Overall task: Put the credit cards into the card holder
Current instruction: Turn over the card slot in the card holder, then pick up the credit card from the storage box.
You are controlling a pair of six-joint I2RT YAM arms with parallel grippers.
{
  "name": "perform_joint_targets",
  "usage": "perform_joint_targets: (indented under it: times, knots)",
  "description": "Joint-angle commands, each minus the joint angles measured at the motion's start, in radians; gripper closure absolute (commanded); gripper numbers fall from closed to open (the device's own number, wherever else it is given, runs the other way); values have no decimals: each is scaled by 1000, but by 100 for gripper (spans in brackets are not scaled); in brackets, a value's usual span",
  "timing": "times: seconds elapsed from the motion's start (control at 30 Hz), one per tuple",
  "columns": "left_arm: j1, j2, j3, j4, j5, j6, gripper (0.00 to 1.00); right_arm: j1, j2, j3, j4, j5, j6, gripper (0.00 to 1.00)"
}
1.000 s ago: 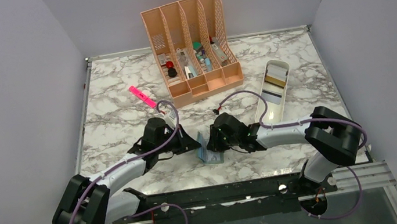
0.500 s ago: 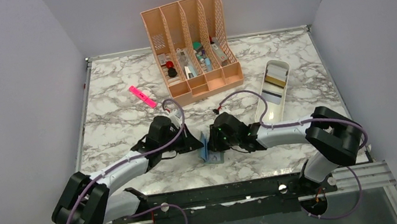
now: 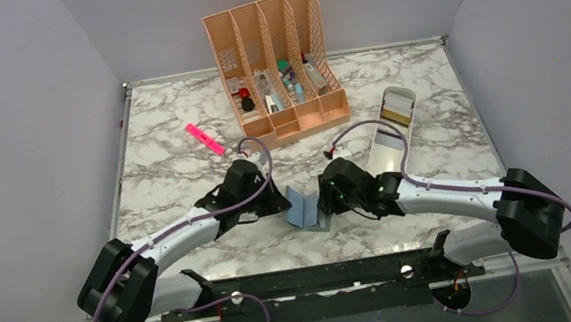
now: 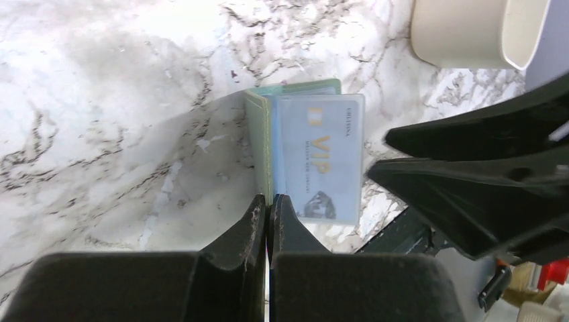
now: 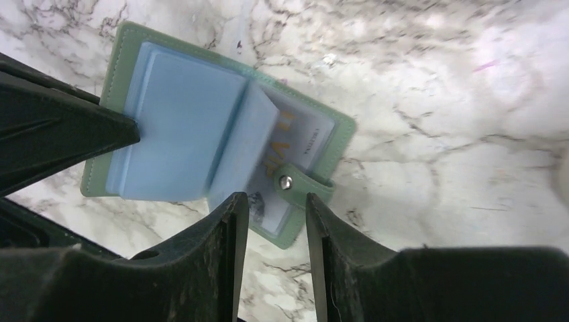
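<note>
Small grey-green bifold card holder (image 3: pixel 303 209) with blue-grey inner pockets lies open on white-grey marble table (image 3: pixel 175 176), near the front edge, between the two grippers. Left gripper (image 4: pixel 268 204) has its jaws pressed fully together, pinching the thin edge of the card holder's green cover. In the left wrist view that flap stands upright. Right gripper (image 5: pixel 275 202) has its jaws part-open and grips nothing. Its fingertips straddle the card holder's near edge just below the snap tab (image 5: pixel 287 180); can't tell if they touch it. Pale-blue VIP card (image 4: pixel 321 157) with gold lettering sits in a clear pocket inside the card holder, with a blue pocket leaf tilted up over it. Other credit cards (image 3: pixel 395 114), gold/tan and pale, lie in long white oblong tray (image 3: pixel 413 109), right of the card holder and well apart from it. Peach slotted desk organizer (image 3: pixel 276 61) with small items stands at the back. Pink highlighter pen (image 3: pixel 204 139) lies on the table left of the organizer.
</note>
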Motion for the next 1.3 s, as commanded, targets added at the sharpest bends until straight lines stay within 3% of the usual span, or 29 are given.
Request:
perform_joint_targets:
  times: [0.0, 0.1, 0.23, 0.63, 0.77, 0.93, 1.27]
  knots:
    - [-4, -1, 27, -83, -80, -18, 100, -8, -69, 87, -176, 173, -116, 54]
    - [-4, 11, 16, -61, -63, -36, 100, -26, -114, 121, -227, 273, -190, 48]
    - [-2, 33, 8, -46, -36, -57, 100, -107, -144, 168, -225, 284, -348, 47]
    - [0, -28, -4, -105, -49, -26, 72, -495, -49, 231, -103, 126, -742, 48]
    - [1, -41, -22, -108, -53, -28, 70, -523, 3, 208, -5, 166, -933, 47]
    - [1, -36, -31, -103, -40, -13, 70, -676, 85, 255, 3, 94, -1051, 47]
    - [3, -48, -42, -79, -12, -5, 69, -789, 305, 379, 55, 42, -1221, 43]
